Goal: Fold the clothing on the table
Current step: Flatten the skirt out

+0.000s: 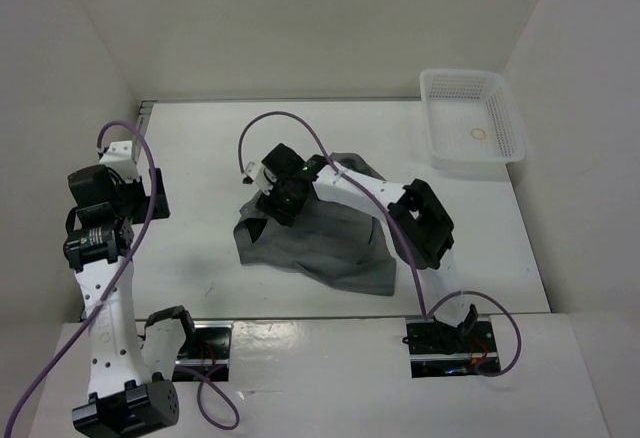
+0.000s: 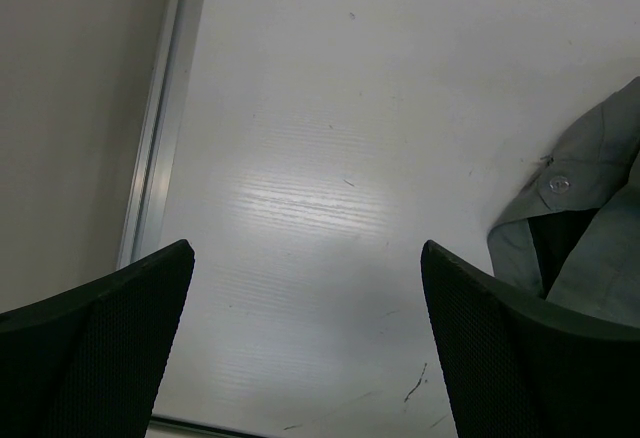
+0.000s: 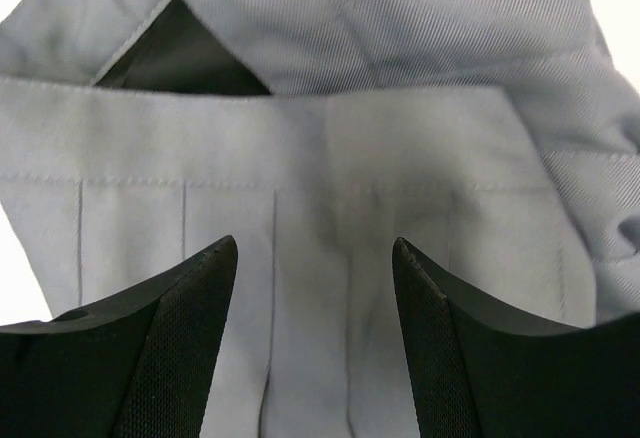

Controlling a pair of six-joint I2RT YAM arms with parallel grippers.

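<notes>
Our right gripper (image 3: 312,243) holds its black fingers apart, pinching nothing, poised straight over the dark grey pleated fabric garment (image 3: 400,148). The waistband runs across the gap and the pleats run back between the tips. From above, the garment lies mid-way across the large flat white table (image 1: 200,148), waist at the far left, hem fanning to the near right, its long axis on that slant. Our left gripper (image 2: 305,248), wide open, hovers over bare table with the garment off to its right, so we judge the right arm nearer

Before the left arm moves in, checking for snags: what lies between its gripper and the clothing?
Only bare table separates the left gripper from the clothing; the top view shows it.
</notes>
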